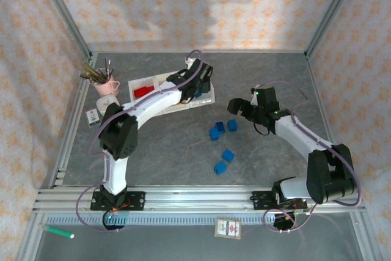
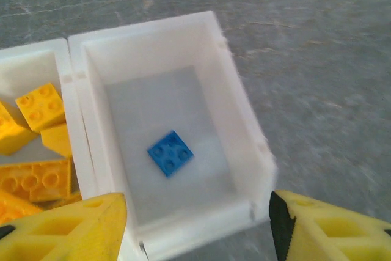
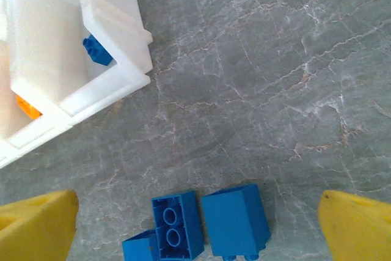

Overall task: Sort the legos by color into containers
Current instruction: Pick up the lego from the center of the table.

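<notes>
Lying flat on the floor of the end bin (image 2: 241,114), one blue lego (image 2: 170,153) sits alone, studs up. The neighbouring bin (image 2: 36,59) holds yellow legos (image 2: 40,107). The left gripper (image 2: 197,212) hovers above the end bin, jaws parted and empty. Loose blue legos (image 3: 204,224) lie on the grey tabletop (image 3: 263,90) near the bins, under the right gripper (image 3: 197,203), whose jaws stand wide with nothing held.
</notes>
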You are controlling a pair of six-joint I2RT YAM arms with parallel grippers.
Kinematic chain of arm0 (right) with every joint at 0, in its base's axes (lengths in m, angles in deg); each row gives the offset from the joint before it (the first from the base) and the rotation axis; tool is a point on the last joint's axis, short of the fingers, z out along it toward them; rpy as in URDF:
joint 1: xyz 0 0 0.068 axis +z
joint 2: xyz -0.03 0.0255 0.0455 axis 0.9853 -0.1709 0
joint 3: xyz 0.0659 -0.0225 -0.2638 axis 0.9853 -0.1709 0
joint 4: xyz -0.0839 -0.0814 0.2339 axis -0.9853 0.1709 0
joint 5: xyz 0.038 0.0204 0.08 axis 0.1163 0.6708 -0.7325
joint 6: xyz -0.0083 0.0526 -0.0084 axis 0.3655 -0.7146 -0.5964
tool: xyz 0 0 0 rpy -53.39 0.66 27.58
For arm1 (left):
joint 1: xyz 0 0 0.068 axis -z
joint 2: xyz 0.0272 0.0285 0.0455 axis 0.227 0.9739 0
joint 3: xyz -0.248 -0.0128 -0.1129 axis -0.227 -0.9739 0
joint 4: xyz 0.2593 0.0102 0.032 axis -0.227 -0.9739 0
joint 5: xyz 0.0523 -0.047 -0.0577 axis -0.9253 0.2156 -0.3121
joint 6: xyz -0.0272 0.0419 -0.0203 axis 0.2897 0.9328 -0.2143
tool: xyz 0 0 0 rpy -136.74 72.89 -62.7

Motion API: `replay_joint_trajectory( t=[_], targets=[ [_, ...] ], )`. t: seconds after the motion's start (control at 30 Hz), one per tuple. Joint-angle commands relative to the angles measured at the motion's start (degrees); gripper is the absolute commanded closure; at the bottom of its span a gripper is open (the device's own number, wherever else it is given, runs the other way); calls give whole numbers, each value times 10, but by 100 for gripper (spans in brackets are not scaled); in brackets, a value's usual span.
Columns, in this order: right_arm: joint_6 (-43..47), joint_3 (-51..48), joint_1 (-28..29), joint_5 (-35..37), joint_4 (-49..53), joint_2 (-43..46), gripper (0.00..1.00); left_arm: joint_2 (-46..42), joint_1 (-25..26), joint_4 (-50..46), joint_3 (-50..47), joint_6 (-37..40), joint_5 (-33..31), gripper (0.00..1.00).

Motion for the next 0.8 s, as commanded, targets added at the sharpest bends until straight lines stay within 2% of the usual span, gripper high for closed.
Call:
replay_joint_trajectory(
  t=[0.0,0.23,0.43,0.6,0.77],
  targets=[
    [14,16,13,42,38,-3,0,-65,26,42,-65,6,25,32],
    [18,13,53,101,75,-9,0,-175,64,113,-230,-26,61,22],
    [20,-3,81,99,81,-21,2,-245,93,194,-348,-45,82,14],
    [16,-15,98,121,79,-35,6,-265,104,229,-397,-78,93,7],
    [15,-12,101,142,64,-60,14,-252,108,247,-409,-101,90,2]
  ],
)
